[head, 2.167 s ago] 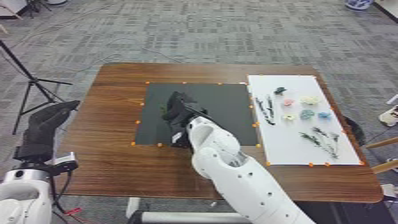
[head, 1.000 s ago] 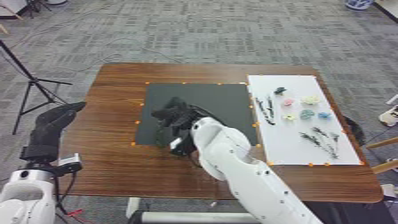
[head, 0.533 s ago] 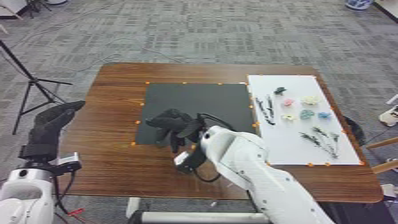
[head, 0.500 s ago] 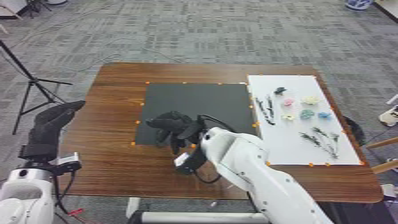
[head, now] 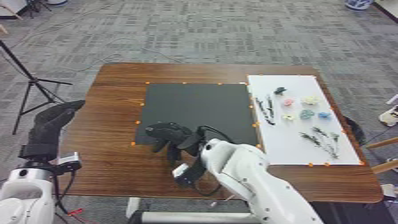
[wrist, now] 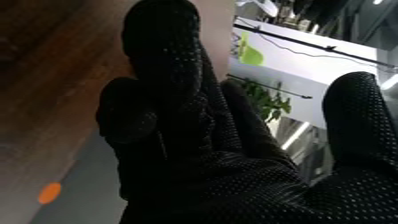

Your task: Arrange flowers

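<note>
In the head view my right hand (head: 167, 134) hangs over the near left part of the dark mat (head: 200, 100), fingers pointing nearly level. In the right wrist view that hand (wrist: 240, 180) has relaxed fingers and the thumb spread apart, with nothing visible between them. My left hand (head: 55, 120) stays off the table's left edge, fingers half bent. On the white sheet (head: 302, 157) at the right lie a dark flower (head: 280, 91), a pink flower (head: 287, 102), a cream flower (head: 309, 100), a teal flower (head: 306, 114), a blue flower (head: 324, 115), a pale yellow flower (head: 288, 117), dark stems (head: 270, 110) and green sprigs (head: 330, 143).
Orange markers line the mat and sheet on the brown table (head: 111, 165). A black tripod (head: 31, 80) stands on the floor beyond the left edge. My right forearm (head: 266, 182) crosses the table's near edge.
My right hand has drawn back from the mat's middle toward the robot, uncovering more of the mat. The flowers and sprigs on the white sheet have stayed in place.
</note>
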You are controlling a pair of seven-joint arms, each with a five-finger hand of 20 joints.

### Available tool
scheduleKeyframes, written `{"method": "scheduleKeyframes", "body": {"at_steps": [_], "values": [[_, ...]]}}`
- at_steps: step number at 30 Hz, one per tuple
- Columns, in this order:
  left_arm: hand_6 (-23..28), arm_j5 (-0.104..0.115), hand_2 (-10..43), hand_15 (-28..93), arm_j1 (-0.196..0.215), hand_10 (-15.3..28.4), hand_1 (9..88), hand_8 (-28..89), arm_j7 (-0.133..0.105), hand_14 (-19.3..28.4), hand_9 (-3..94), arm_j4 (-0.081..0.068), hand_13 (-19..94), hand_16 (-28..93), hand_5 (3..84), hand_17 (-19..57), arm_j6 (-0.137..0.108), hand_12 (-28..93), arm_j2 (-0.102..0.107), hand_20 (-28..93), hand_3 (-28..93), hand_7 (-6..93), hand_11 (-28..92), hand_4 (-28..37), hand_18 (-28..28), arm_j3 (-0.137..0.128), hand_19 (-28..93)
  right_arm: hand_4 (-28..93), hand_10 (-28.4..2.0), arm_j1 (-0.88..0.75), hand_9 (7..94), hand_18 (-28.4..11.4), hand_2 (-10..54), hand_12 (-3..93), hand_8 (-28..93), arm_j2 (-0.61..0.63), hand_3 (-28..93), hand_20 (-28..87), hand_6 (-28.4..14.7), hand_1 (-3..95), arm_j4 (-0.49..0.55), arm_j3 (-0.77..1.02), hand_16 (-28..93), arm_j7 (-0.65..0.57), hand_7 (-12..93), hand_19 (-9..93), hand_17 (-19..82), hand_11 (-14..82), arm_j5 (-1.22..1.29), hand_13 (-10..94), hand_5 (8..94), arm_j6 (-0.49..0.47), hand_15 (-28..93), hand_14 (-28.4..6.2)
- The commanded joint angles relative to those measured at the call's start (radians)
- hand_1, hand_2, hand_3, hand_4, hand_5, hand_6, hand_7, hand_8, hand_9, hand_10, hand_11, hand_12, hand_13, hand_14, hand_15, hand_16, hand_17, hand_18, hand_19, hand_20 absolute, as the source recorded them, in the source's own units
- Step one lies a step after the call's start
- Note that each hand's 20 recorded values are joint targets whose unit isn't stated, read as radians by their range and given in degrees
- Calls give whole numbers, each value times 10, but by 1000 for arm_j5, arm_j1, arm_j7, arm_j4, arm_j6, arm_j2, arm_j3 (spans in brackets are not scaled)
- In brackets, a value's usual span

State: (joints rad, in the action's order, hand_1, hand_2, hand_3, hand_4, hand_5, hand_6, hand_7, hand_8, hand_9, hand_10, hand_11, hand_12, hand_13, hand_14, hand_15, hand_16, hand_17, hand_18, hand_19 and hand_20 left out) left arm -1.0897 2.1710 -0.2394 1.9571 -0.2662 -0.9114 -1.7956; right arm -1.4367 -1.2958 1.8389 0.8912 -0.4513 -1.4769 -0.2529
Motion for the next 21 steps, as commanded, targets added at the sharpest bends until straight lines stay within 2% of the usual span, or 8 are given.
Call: {"method": "scheduleKeyframes", "body": {"at_steps": [1, 9, 21], "values": [[20, -1, -95, 70, -10, 111, 240, -83, -5, 118, 387, 0, 274, 25, 468, 1, 12, 126, -15, 145, 666, 191, 159, -273, 86, 8, 2, -121, -173, -38, 593, -210, 162, 91, -29, -43, 484, 385, -108, 170, -55, 10, 319, 74, 9, 928, 529, 69, -51, 852, 222, -3, 473, -129], [21, 2, -95, 70, 0, 111, 240, -83, -6, 119, 387, 4, 275, 26, 469, 0, 7, 126, -21, 145, 666, 189, 158, -273, 87, 1, 2, -117, -175, -42, 584, -218, 152, 86, -30, -46, 487, 375, -105, 173, -54, 9, 302, 56, 0, 927, 518, 70, -74, 841, 196, -19, 479, -135], [21, 1, -95, 70, -9, 111, 240, -82, -9, 118, 387, 2, 275, 27, 469, -1, 10, 126, -22, 145, 666, 189, 158, -274, 88, 9, 2, -113, -177, -52, 621, -221, 149, 89, -30, -37, 485, 381, -109, 172, -63, 12, 301, 80, -11, 932, 520, 76, -117, 847, 189, -36, 483, -133]]}}
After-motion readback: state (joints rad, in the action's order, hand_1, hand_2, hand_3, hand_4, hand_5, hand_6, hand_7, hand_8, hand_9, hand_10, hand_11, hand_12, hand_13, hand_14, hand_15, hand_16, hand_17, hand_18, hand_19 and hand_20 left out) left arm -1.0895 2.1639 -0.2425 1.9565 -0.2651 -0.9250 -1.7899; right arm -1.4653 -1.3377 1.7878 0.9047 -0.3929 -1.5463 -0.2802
